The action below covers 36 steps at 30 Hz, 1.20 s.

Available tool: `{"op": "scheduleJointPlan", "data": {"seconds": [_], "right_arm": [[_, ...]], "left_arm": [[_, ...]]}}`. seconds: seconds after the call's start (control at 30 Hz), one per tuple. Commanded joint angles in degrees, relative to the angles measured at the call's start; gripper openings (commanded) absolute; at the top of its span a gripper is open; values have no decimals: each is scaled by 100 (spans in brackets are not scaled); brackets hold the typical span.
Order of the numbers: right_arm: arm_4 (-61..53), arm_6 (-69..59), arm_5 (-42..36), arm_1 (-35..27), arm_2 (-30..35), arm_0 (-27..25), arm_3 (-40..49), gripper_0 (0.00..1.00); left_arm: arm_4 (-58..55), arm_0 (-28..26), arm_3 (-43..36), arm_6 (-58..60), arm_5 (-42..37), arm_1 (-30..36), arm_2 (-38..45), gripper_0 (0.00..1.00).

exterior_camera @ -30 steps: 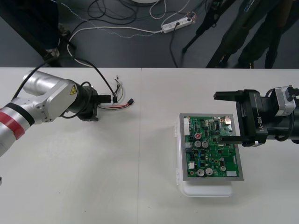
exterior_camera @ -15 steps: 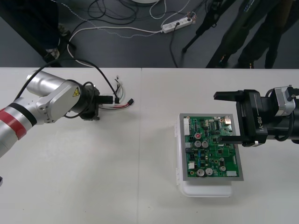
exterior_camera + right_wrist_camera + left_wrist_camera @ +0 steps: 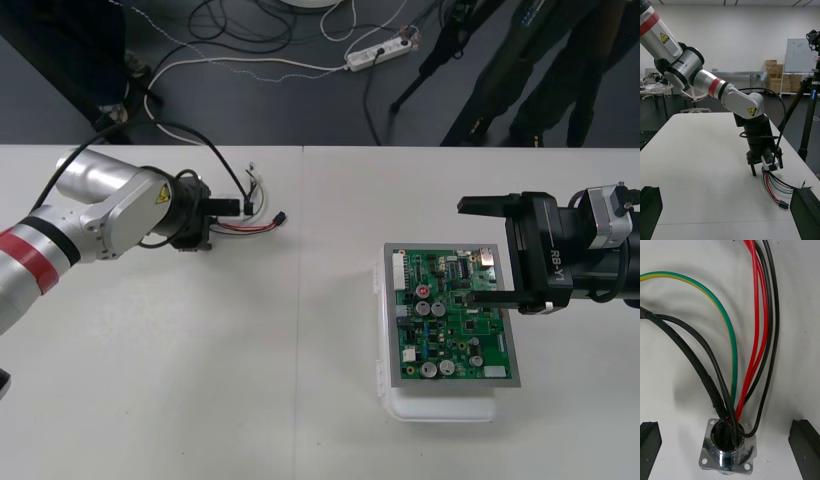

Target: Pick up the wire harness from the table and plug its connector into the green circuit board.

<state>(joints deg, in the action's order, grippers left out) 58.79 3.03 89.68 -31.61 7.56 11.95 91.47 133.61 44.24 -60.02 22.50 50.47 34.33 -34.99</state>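
Harness [image 3: 262, 222] lay on table [image 3: 300, 380], its socket [image 3: 728, 450] between the spread, unclamped fingers of left gripper [image 3: 235, 210]. Right gripper [image 3: 488, 252] hung wide apart over board [image 3: 445, 330].

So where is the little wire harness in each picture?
Front view: wire harness on the table, far left, at the left end effector.
Right wrist view: its wires lie at that end effector's tip.
Left wrist view: its round socket sits between the open fingers.
Shared landmark: the left end effector.
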Motion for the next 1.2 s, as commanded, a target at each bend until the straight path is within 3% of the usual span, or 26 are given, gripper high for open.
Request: {"op": "scheduleJointPlan", "data": {"seconds": [0.03,0.37,0.43,0.47,0.5,0.53,0.6,1.2], "right_arm": [[-69,110,32,-162,87,149,55,100],[-104,92,32,-118,105,141,55,100],[-95,92,32,-118,114,149,55,100],[-104,84,32,-118,114,149,55,100],[-104,75,32,-118,131,141,46,100],[-104,57,32,-118,158,149,55,100],[-104,22,32,-118,219,149,55,100],[-157,-303,32,-118,281,149,46,100]], "left_arm": [[130,112,140,-35,-556,-155,-96,100],[183,112,149,-35,-556,-155,-96,99],[200,112,149,-35,-556,-155,-96,57],[200,112,149,-35,-547,-146,-96,45],[200,112,149,-35,-556,-155,-96,23],[209,112,140,-35,-547,-155,-96,10],[236,112,149,-35,-547,-155,-96,1],[262,112,166,0,-547,-129,-96,0]]}}
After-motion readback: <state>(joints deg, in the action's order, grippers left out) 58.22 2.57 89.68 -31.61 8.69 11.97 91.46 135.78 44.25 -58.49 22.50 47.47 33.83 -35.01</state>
